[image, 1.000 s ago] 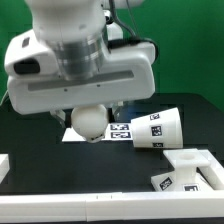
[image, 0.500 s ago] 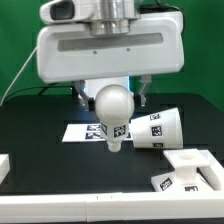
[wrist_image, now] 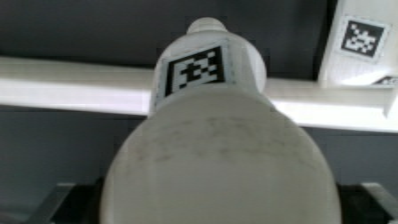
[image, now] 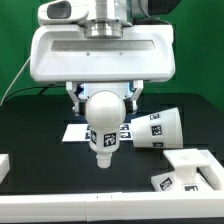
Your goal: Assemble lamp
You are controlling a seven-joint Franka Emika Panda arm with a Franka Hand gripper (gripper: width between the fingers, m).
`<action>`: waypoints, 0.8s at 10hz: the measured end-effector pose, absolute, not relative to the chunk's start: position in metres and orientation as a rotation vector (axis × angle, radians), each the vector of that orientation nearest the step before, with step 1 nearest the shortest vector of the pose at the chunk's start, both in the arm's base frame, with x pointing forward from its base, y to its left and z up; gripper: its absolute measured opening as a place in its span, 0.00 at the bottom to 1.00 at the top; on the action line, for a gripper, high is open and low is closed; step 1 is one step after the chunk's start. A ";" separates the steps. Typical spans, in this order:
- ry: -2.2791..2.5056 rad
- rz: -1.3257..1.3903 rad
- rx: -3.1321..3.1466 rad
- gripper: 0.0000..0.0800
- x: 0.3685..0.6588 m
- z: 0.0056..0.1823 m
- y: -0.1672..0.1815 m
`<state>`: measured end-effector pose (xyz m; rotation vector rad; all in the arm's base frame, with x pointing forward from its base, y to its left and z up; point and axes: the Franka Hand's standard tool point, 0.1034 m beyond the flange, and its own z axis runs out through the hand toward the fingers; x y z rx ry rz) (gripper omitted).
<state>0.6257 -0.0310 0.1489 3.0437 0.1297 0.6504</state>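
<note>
The white bulb (image: 104,120) hangs in my gripper (image: 103,95), round end up between the fingers, its tagged screw neck pointing down above the black table. In the wrist view the bulb (wrist_image: 210,150) fills most of the frame, with its neck tag facing the camera. The gripper is shut on the bulb. The tapered shade (image: 158,129) lies on its side at the exterior view's right, its tags showing. The angular base (image: 190,170) sits at the front right, apart from the bulb.
The marker board (image: 75,132) lies flat on the table behind the bulb. A white ledge (image: 4,165) sits at the front left edge. Green backdrop behind.
The arm has swung from the exterior view's left to the centre and the bulb has turned neck-down and risen slightly higher above the table.
</note>
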 end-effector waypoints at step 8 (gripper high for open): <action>0.070 0.745 3.078 0.72 0.618 0.176 0.029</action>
